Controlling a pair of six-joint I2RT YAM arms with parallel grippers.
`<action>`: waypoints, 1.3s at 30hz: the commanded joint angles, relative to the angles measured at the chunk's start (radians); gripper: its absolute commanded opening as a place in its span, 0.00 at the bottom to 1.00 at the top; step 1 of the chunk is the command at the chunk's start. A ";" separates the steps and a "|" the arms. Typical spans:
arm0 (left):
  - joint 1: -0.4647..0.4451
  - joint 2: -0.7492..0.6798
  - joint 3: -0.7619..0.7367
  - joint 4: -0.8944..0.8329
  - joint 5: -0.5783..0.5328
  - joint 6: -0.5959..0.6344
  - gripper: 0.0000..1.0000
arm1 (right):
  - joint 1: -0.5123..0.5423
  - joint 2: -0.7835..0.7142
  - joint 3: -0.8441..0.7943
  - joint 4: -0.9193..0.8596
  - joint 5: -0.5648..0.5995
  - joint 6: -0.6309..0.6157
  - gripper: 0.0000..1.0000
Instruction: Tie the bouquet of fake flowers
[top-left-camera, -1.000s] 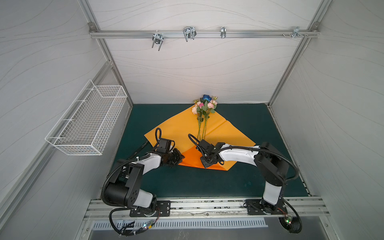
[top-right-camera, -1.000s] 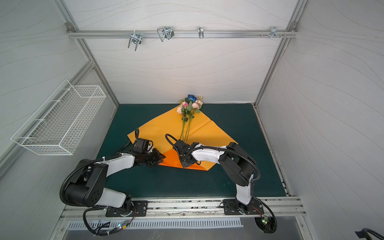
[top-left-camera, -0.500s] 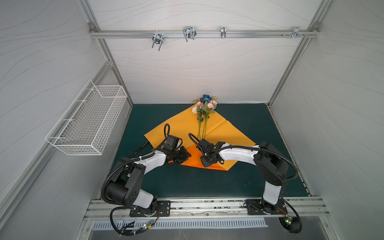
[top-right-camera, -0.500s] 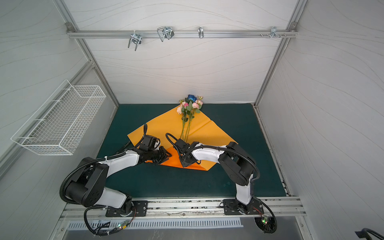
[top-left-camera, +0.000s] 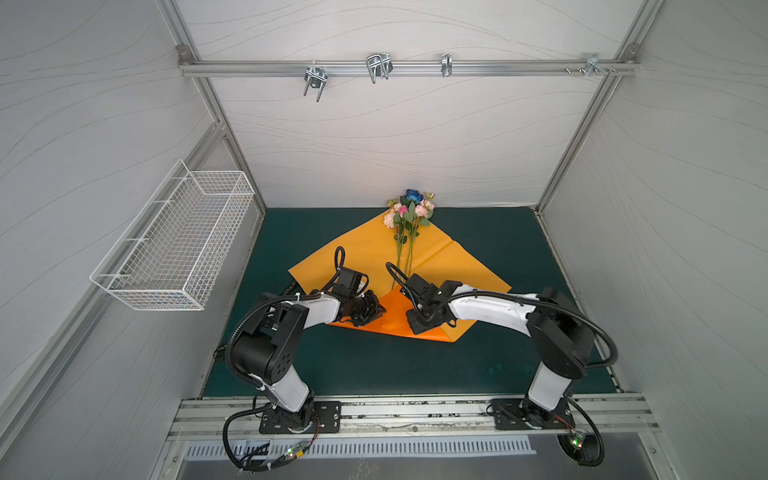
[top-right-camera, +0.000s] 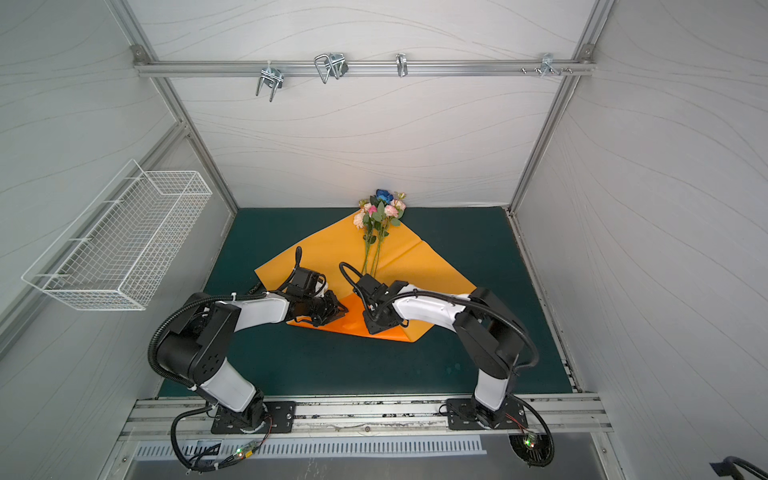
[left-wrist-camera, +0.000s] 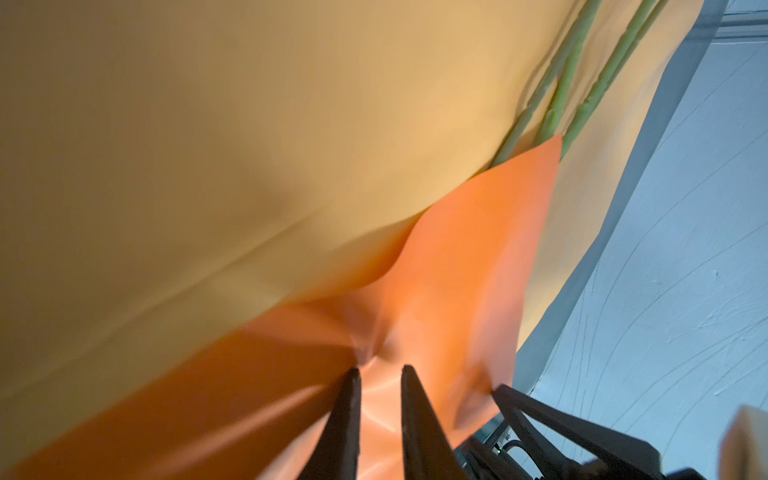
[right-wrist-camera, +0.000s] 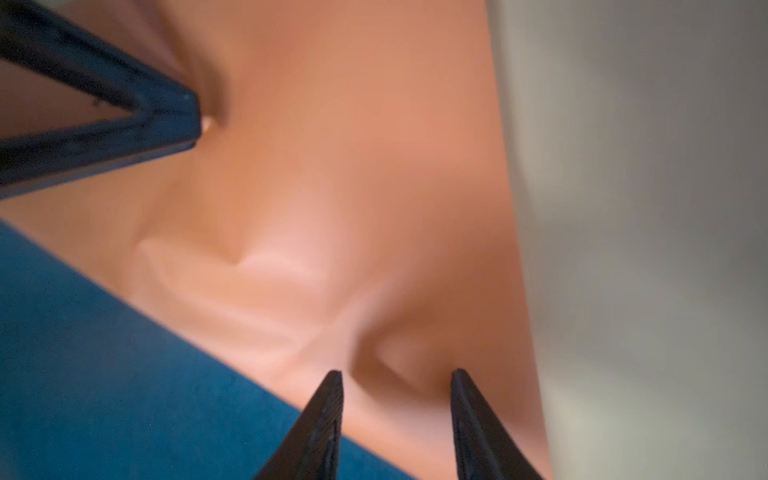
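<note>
The bouquet of fake flowers (top-left-camera: 409, 212) (top-right-camera: 380, 212) lies on orange wrapping paper (top-left-camera: 361, 249) (top-right-camera: 332, 245), blooms toward the back wall. Its green stems (left-wrist-camera: 569, 75) run under a darker orange flap (top-left-camera: 395, 307) (left-wrist-camera: 469, 257) folded up from the paper's near corner. My left gripper (top-left-camera: 379, 309) (top-right-camera: 343, 309) (left-wrist-camera: 379, 369) is at the flap's left side, its jaws nearly together with puckered paper pinched between them. My right gripper (top-left-camera: 415, 328) (top-right-camera: 372, 330) (right-wrist-camera: 397, 371) stands at the flap's right end, jaws apart over the dented paper, holding nothing.
The dark green mat (top-left-camera: 374, 365) covers the floor around the paper. A white wire basket (top-left-camera: 178, 237) hangs on the left wall. A metal rail with hooks (top-left-camera: 378, 68) crosses the back wall high up. White walls close in three sides.
My left gripper has moved right onto the folded flap and its jaws have narrowed on the paper. My right gripper has stayed in place and its jaws have spread apart.
</note>
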 joint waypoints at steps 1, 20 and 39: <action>-0.004 0.023 -0.040 -0.058 -0.056 -0.006 0.20 | -0.017 -0.171 -0.074 -0.055 -0.046 0.108 0.49; -0.004 0.028 -0.056 -0.050 -0.059 -0.018 0.20 | -0.156 -0.450 -0.407 0.107 -0.162 0.021 0.55; -0.005 0.033 -0.066 -0.049 -0.067 -0.028 0.20 | -0.309 -0.273 -0.475 0.345 -0.435 -0.079 0.13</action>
